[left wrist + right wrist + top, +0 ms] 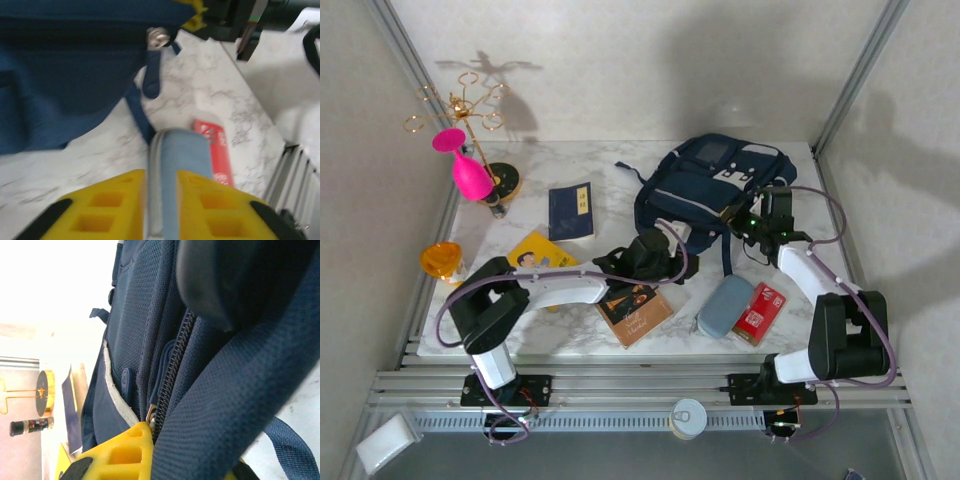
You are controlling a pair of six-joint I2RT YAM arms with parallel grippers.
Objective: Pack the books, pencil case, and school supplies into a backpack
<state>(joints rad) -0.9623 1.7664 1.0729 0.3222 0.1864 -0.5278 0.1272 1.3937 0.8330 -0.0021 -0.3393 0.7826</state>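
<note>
- The backpack point(715, 180) is lying at the back right of the counter point(610, 190) with its front pockets facing up. I'm judging that it is not yet opened for packing.
- My right claw point(760, 225) is sitting on the bag's right edge, pinched shut. A navy band of the bag is running between the yellow fingers point(125, 452), right beside the zip point(172, 375). I'm reading that as bracing the bag so the zip can be worked.
- My left claw point(161, 190) is hovering just off the bag's near-left corner, jaws a narrow gap apart and gripping nothing. It is pointing toward the pencil case point(725, 305).
- That pouch is lying near the front edge, just beside the red supplies pack point(760, 313) on its right.
- All 3 books are lying out unpacked: the brown book point(635, 312) just beside my left arm, with the yellow book point(540, 250) and the navy book point(570, 210) further left.
</note>
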